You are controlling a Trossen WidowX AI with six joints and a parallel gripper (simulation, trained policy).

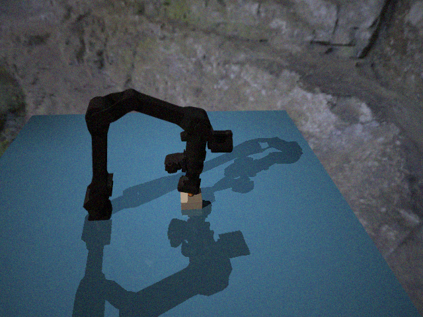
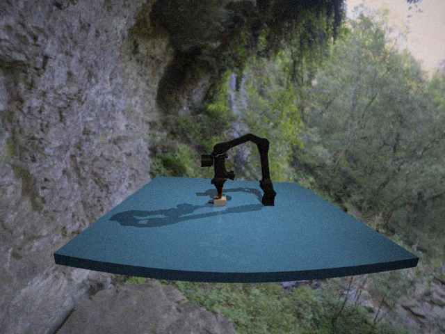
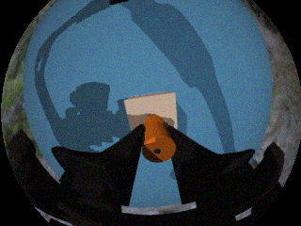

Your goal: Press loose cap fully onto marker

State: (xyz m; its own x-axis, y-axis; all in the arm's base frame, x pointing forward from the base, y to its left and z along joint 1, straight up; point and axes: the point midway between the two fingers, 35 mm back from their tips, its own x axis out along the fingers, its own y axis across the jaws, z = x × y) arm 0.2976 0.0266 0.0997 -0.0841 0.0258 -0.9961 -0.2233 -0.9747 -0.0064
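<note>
The orange cap (image 3: pixel 163 142) is between the two black fingertips of my gripper (image 1: pixel 190 191) (image 2: pixel 219 194) (image 3: pixel 155 128), which is shut on it. The pale holder block (image 1: pixel 195 205) (image 2: pixel 220 202) (image 3: pixel 152 104) stands on the table directly below. The fingertips are very low, just above the top of the block. The cap stands about upright over the block, in line with where the marker stands. The marker itself is hidden by the cap and fingers. How far the cap sits down on it cannot be told.
The blue table top (image 1: pixel 290 238) (image 2: pixel 251 248) (image 3: pixel 122 56) carries the arm's base (image 1: pixel 98 205) (image 2: pixel 268 198), to the left of the block in the top view. Dark shadows of the arm lie across the table around the block.
</note>
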